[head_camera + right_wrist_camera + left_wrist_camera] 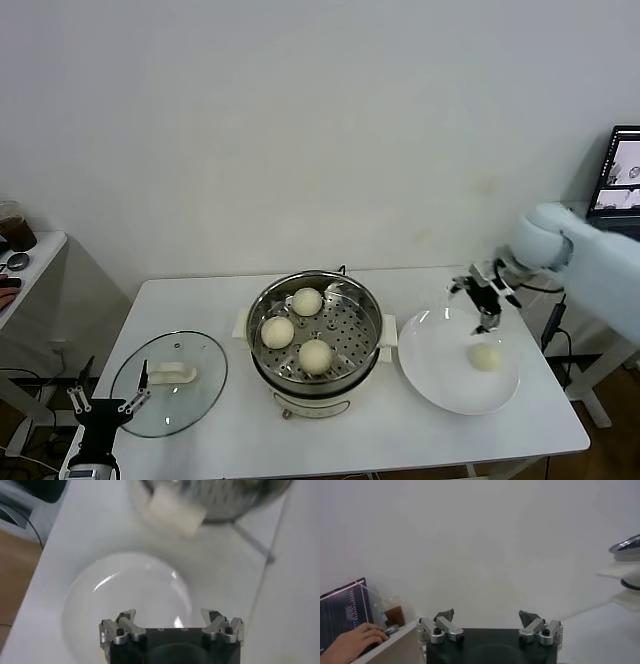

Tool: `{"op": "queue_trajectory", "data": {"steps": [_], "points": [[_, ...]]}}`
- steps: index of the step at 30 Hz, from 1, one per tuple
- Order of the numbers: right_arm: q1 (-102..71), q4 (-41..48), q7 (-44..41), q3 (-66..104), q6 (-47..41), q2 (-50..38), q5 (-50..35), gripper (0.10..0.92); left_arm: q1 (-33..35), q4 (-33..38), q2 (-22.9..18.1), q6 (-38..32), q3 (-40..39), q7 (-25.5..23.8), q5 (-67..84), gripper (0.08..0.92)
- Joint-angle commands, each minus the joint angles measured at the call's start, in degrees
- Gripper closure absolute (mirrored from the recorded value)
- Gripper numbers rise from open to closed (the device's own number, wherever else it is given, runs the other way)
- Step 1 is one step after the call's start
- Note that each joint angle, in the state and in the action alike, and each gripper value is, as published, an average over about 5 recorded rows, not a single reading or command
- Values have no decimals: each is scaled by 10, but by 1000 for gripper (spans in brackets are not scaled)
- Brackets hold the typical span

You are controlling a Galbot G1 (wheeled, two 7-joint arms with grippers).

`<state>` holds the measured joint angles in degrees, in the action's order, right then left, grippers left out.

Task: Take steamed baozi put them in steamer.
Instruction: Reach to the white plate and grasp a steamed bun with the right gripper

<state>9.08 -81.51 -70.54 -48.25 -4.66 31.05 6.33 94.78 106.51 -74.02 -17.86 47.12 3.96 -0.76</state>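
Three pale baozi lie on the perforated tray of the shiny steamer at the table's middle. A fourth baozi lies on the white plate to its right. My right gripper is open and empty, hovering over the plate's far edge, just behind that baozi. In the right wrist view its jaws stand wide over the plate, with the steamer's base beyond; the baozi is out of that view. My left gripper is open and parked well above the table's front left corner.
A round glass lid with an oblong white handle lies left of the steamer. A side table with a cup stands far left. A laptop screen and cables are at the far right.
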Motion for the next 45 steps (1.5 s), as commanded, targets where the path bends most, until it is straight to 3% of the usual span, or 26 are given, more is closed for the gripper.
{"op": "queue_trajectory", "data": {"steps": [1,28,32,38,45], "points": [[-184,64,3,154,17,-31,93,203,0,-1,-2,1,1,0,-2,177],[-227,209,42,203,52,121,181,207,0,-4,-2,3,9,0,-3,177],[-229,210,41,204,47,122,187,261,1,-5,-3,3,9,0,-3,177],[-229,204,40,209,42,119,189,405,1,-3,-4,3,10,0,-2,177],[-207,165,24,193,36,84,162,471,2,-2,-5,3,10,0,-2,177]]}}
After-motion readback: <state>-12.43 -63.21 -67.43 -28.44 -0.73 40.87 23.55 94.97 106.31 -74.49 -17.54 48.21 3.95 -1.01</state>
